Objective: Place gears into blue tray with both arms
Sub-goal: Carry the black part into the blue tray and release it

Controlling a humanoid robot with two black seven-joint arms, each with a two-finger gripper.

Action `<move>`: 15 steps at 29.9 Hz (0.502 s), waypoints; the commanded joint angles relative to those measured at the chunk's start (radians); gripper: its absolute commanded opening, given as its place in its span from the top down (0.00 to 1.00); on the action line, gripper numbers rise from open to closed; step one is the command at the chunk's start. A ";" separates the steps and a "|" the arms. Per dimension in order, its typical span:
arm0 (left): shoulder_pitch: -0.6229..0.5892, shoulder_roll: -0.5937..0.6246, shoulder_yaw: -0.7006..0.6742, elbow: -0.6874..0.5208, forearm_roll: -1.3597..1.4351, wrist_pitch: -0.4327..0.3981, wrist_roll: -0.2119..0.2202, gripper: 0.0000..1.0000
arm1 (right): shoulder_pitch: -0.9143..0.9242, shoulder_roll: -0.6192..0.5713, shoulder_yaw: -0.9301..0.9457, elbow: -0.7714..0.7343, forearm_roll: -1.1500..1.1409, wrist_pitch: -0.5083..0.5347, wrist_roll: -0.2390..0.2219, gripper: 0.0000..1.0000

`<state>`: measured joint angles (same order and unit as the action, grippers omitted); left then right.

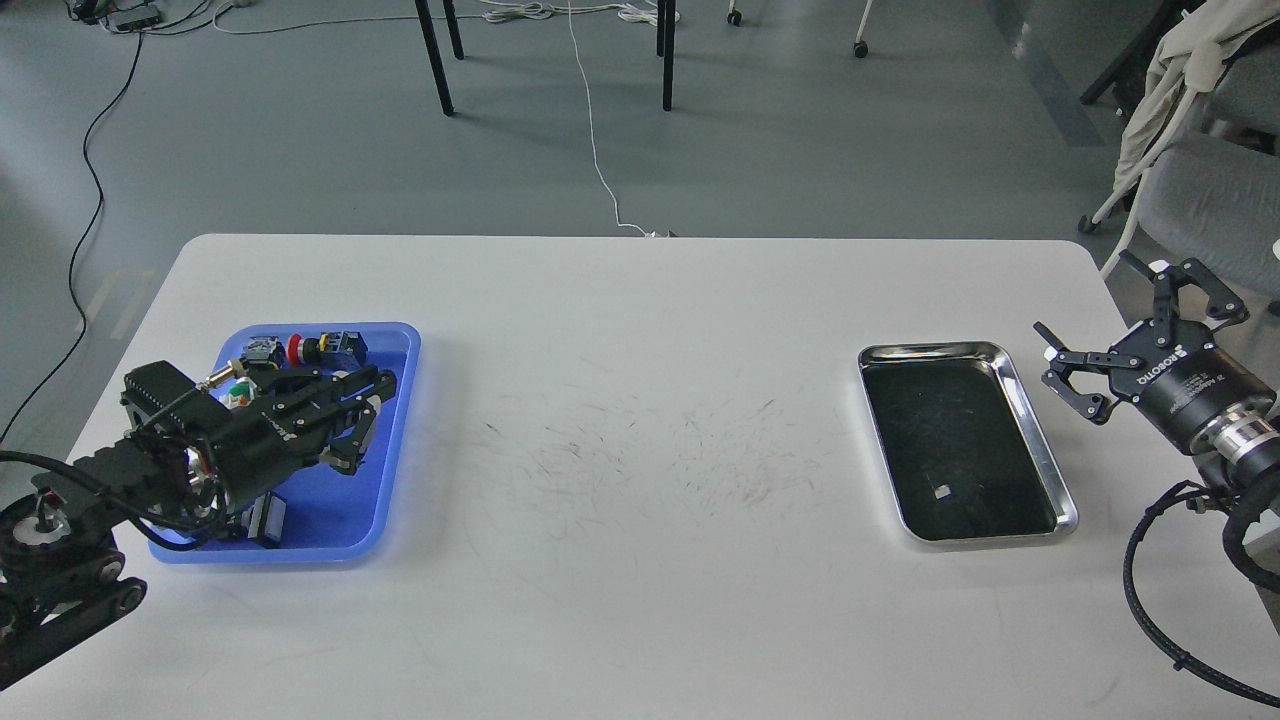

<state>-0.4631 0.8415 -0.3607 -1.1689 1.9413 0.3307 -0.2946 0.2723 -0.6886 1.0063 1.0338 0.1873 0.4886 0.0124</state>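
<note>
The blue tray (395, 400) lies at the table's left and holds several coloured push-button switches (305, 348). My left gripper (375, 420) reaches low over the tray's middle from the left. Its two fingers stand a little apart, and hold a small black gear between them. My right gripper (1098, 305) hovers off the table's right edge, beside the steel tray, wide open and empty. No other gears show anywhere. Any in the blue tray are hidden under my left arm or lost against the dark parts.
A shiny steel tray (1040, 440) with a dark bottom lies at the right, holding only a small pale speck (945, 490). Bare white table (640, 450) with scuff marks spans the middle. A chair (1200, 190) stands beyond the right edge.
</note>
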 commanded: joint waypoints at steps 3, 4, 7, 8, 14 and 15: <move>0.046 0.010 0.006 0.106 -0.056 0.033 -0.031 0.95 | -0.001 0.000 0.000 0.000 0.000 0.000 0.000 0.03; 0.057 0.005 0.008 0.130 -0.056 0.039 -0.034 0.95 | -0.001 0.000 0.000 0.000 0.000 0.000 0.001 0.03; 0.066 -0.004 0.009 0.164 -0.058 0.051 -0.035 0.94 | -0.001 0.000 0.000 0.000 0.000 0.000 0.001 0.03; 0.072 -0.013 0.009 0.170 -0.058 0.056 -0.035 0.94 | -0.001 0.000 0.000 -0.001 0.000 0.000 0.001 0.03; 0.097 -0.054 0.009 0.239 -0.059 0.068 -0.047 0.94 | -0.001 0.000 0.001 -0.001 -0.008 0.000 0.001 0.03; 0.098 -0.059 0.009 0.244 -0.059 0.071 -0.051 0.94 | -0.001 0.000 0.000 0.000 -0.008 0.000 0.001 0.03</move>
<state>-0.3690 0.7989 -0.3516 -0.9491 1.8823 0.3964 -0.3338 0.2715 -0.6889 1.0072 1.0332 0.1800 0.4886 0.0137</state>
